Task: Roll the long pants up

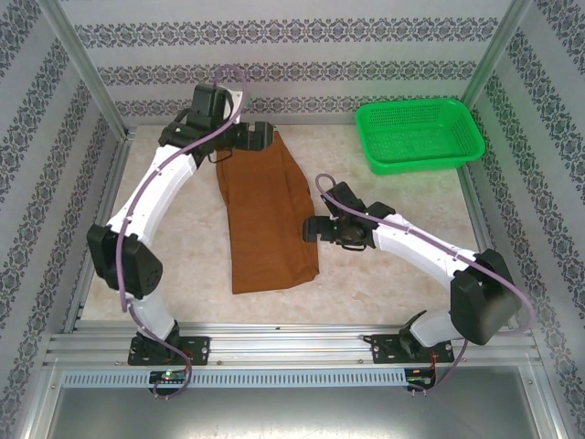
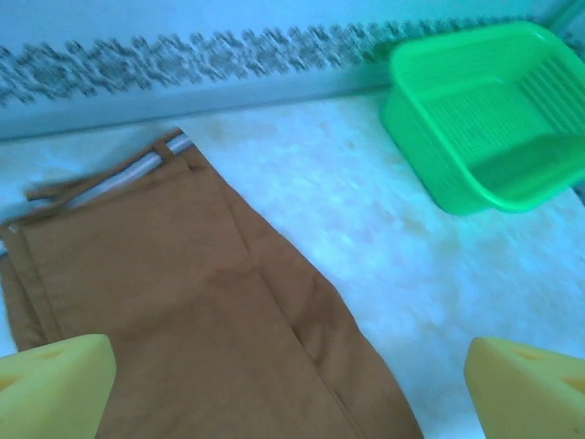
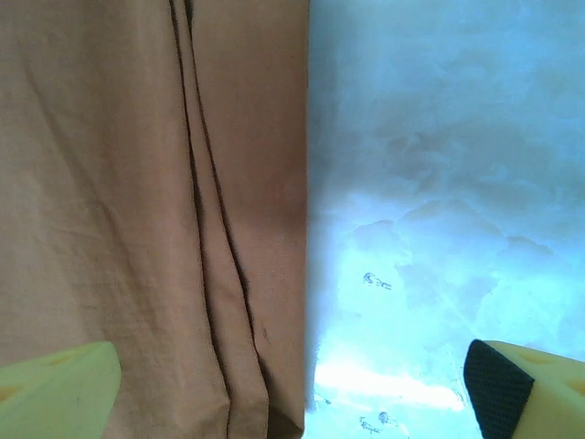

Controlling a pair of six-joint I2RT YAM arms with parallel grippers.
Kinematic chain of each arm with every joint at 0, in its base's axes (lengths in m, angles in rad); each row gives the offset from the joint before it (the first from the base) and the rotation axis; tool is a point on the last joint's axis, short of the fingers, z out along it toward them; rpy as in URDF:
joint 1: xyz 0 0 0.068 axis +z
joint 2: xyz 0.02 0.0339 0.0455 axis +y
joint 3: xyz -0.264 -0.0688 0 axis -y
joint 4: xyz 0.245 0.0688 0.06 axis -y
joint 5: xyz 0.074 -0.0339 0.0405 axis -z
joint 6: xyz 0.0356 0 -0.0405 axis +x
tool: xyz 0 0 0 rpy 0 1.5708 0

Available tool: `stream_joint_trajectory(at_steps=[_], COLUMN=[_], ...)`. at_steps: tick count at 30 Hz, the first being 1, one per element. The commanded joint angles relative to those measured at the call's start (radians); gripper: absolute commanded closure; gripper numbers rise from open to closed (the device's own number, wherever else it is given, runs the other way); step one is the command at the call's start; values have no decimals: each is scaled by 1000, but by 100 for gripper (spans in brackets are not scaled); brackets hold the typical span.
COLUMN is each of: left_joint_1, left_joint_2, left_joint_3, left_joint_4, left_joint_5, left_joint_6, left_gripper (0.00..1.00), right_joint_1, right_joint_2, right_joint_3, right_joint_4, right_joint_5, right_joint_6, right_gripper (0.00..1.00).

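The long pants (image 1: 265,215) lie flat on the table, rust-brown and folded lengthwise, with the waist toward the back wall. My left gripper (image 1: 268,137) hovers over the waist end, open, with nothing between its yellow fingers (image 2: 55,384). In the left wrist view the pants (image 2: 183,302) show their pale waistband cord (image 2: 119,178). My right gripper (image 1: 313,229) stands open at the cloth's right edge, about mid-length. In the right wrist view the pants (image 3: 137,201) lie under its left finger (image 3: 55,393), with bare table under the other.
A green plastic basket (image 1: 419,134) sits at the back right, also seen as the basket (image 2: 484,119) in the left wrist view. Metal frame posts and patterned walls close in the table (image 1: 402,274). Bare tabletop lies right and left of the cloth.
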Motion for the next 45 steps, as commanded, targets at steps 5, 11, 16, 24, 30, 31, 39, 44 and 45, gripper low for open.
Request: stream_joint_trajectory(at_steps=[5, 11, 16, 24, 30, 31, 39, 44, 45], left_joint_1=[-279, -532, -621, -697, -711, -710, -660, -616, -614], left_joint_2=[-197, -204, -178, -33, 105, 124, 195, 207, 212], left_joint_3=[-481, -577, -606, -608, -591, -590, -602, -590, -577], left_joint_4=[-193, -384, -375, -366, -370, -368, -314, -302, -311], left_joint_5=[-249, -470, -444, -401, -469, -468, -549, -501, -482], left_joint_6=[132, 154, 174, 202, 201, 202, 210, 239, 246], left_gripper=[14, 1, 0, 0, 0, 0, 17, 51, 66], right_joint_1=[-154, -277, -302, -304, -307, -306, -304, -299, -296], right_joint_2=[-41, -42, -12, 2, 23, 24, 19, -2, -3], right_joint_3=[-22, -29, -13, -47, -39, -38, -33, -73, -78], right_joint_4=[-8, 35, 45, 82, 77, 76, 43, 60, 60], right_joint_5=[6, -58, -102, -137, -146, -145, -125, -118, -112], right_joint_6=[-14, 9, 14, 45, 42, 42, 52, 69, 73], right_gripper=[5, 3, 3, 3, 3, 3, 3, 4, 4])
